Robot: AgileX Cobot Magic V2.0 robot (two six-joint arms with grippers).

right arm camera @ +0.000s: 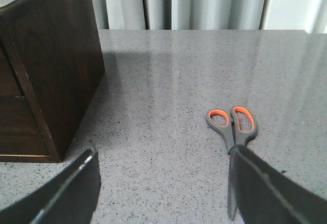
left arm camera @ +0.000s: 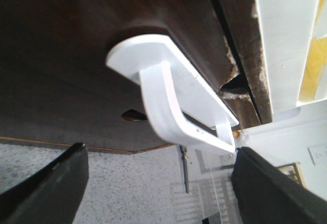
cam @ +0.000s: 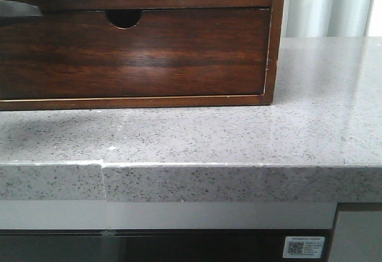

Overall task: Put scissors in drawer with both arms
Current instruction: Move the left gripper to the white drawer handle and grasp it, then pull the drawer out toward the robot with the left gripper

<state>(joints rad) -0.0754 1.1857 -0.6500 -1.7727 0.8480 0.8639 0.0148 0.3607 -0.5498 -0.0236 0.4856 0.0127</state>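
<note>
I see the scissors [right arm camera: 233, 137] flat on the counter [right arm camera: 168, 81], apart from the drawer [left arm camera: 76, 55]; both grippers' fingers stand apart, empty. Rigid, light and thin: I would grip across the grey-orange handles, since the blades look slippery.

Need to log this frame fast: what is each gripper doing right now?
Left gripper: open, holding nothing, fingers apart below the white handle.
Right gripper: open, empty, above the scissors on the counter.

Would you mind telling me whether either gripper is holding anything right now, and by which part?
Nothing is held. The left gripper is open just short of the white handle; the right gripper is open above the scissors.
</note>
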